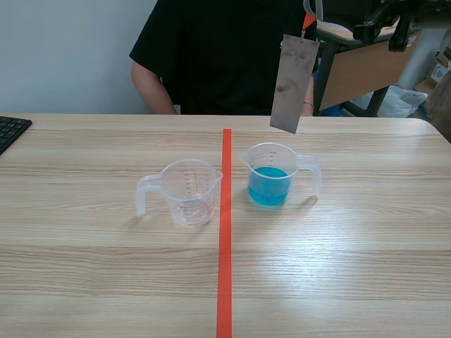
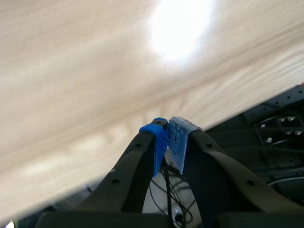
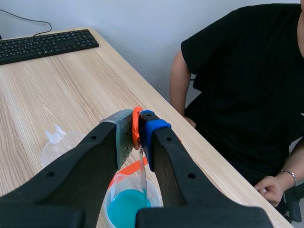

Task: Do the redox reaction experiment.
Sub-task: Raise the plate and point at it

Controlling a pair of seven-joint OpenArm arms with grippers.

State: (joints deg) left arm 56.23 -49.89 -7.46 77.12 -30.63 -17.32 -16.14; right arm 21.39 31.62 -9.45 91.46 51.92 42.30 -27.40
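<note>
The right end effector is clamped shut on the orange tab at the top of a grey metal strip. The strip hangs freely, slightly tilted, with its lower end in the air above and just behind the measuring cup of blue liquid. Gripping by the tab probably keeps the pads away from the liquid and leaves the whole length of metal bare for dipping. In the right wrist view the strip runs down, edge-on, towards the blue pool, so it looks lined up for a straight descent into the cup. It has not yet entered the liquid. That cup stands on the wooden surface just right of the orange-red tape line, its handle turned outward. An empty clear measuring cup sits just left of the line, handle outward too, likely reserved for a later step. The left end effector is closed on nothing, its blue pads pressed together, and is moving near the surface's near edge, out of the way. A person in a black shirt sits across the surface, and a keyboard lies at its far left.
</note>
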